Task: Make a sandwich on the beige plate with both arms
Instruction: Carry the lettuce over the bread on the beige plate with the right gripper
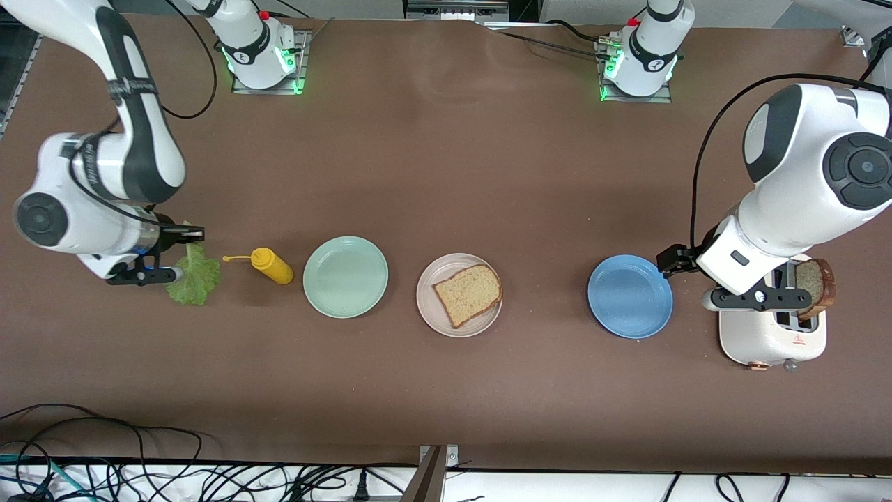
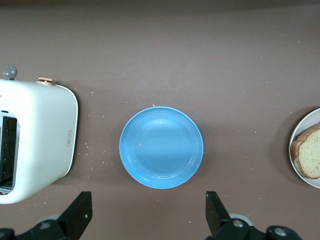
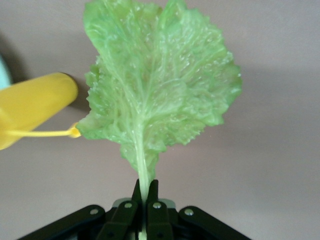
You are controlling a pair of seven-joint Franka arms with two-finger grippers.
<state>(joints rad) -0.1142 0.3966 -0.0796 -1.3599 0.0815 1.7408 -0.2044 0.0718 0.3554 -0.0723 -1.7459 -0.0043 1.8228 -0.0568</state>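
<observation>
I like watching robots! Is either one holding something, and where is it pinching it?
The right gripper pinches the lettuce leaf by its pale stem end. The left gripper is open, holding nothing.

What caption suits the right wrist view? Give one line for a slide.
Right gripper shut on a lettuce leaf's stem, beside a yellow mustard bottle.

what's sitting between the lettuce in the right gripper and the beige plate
The right gripper is shut on the lettuce leaf. Along the table toward the beige plate lie the yellow mustard bottle and the mint green plate; carried above them, nothing blocks it.
</observation>
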